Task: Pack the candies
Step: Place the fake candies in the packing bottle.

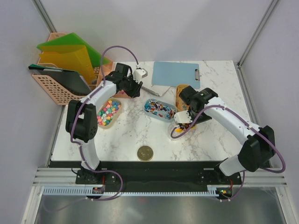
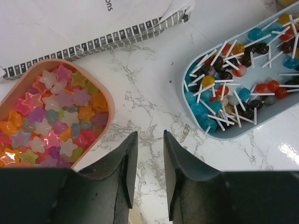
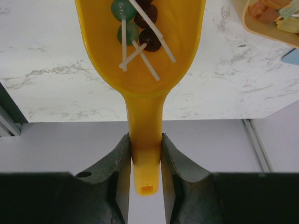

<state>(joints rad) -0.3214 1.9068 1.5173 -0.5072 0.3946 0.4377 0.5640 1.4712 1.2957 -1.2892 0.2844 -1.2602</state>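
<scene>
My right jaws clamp the orange scoop's point(image 3: 142, 88) handle, candies point(image 3: 140, 28) in its bowl. My left jaws hang slightly parted, empty, above the white veined tabletop point(image 2: 145, 79), between a pink tray point(image 2: 109, 109) and a blue tray point(image 2: 261, 125) of candies. Pale walls point(image 1: 163, 28) enclose it.

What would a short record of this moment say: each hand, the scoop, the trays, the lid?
left hand: open, empty, over the table between pink tray and blue tray
right hand: shut on the handle of the orange scoop
in scoop: a few scooped lollipops
in pink tray: star candies, mixed colours
in blue tray: piled lollipops
gold lid: flat near the table's front edge, apart from both trays
</scene>
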